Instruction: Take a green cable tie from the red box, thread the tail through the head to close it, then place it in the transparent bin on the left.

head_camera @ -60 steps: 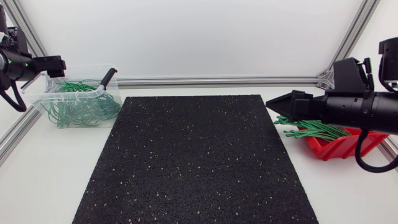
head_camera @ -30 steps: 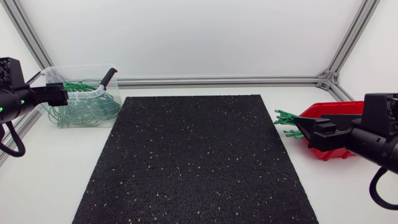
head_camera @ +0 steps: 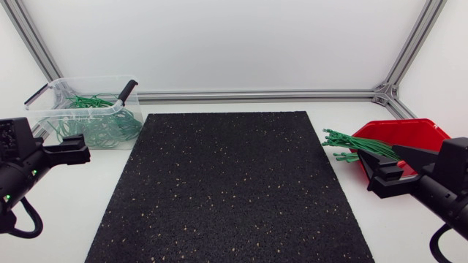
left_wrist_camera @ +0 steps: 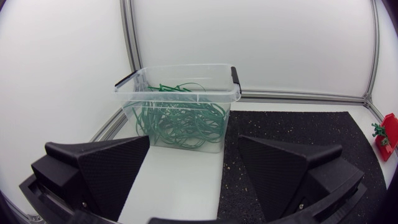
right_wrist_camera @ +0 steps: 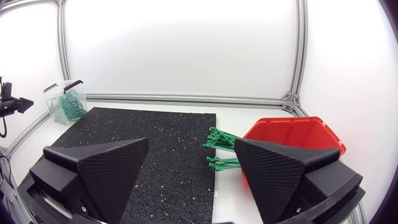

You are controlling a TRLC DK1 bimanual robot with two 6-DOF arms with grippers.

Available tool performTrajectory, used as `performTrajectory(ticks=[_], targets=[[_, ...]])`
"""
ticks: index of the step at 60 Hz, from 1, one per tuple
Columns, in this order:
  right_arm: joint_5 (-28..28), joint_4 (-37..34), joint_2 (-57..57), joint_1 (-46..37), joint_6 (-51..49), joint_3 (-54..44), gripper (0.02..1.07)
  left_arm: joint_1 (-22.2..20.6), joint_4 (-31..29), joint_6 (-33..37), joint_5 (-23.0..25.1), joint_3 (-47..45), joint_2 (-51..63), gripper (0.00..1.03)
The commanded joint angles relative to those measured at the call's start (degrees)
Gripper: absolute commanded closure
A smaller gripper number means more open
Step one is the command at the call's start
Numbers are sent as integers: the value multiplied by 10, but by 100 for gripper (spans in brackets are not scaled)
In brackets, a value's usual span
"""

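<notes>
Pick pending: left gripper (left_wrist_camera: 194, 142), right gripper (right_wrist_camera: 191, 143) gaping empty; right one needing a green tie (head_camera: 358, 148) overhanging red box (head_camera: 409, 131).

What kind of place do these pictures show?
Probably a laboratory robot test bench: a white table fenced by an aluminium frame, a left arm and a right arm over it, and a red box and a transparent bin holding green cable ties.

One red box (head_camera: 418, 136), one transparent bin (head_camera: 76, 111), one black mat (head_camera: 234, 183); green cable ties (head_camera: 357, 146): two heaps, uncountable.
</notes>
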Motion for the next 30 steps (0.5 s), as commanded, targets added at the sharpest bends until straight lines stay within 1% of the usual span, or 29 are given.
performTrajectory(ticks=[1, 12, 18, 30], targets=[[12, 18, -26, 0, -4, -30, 7, -10, 20, 9, 5, -36, -30, 4], [36, 45, -78, 2, -2, -73, 7, -23, 48, 9, 11, -83, -92, 4], [49, 60, -107, 4, -1, -96, 7, -41, 56, 10, 13, -111, -137, 4], [75, 91, -165, 7, 1, -145, 7, -34, 40, 7, 36, -138, -195, 5]])
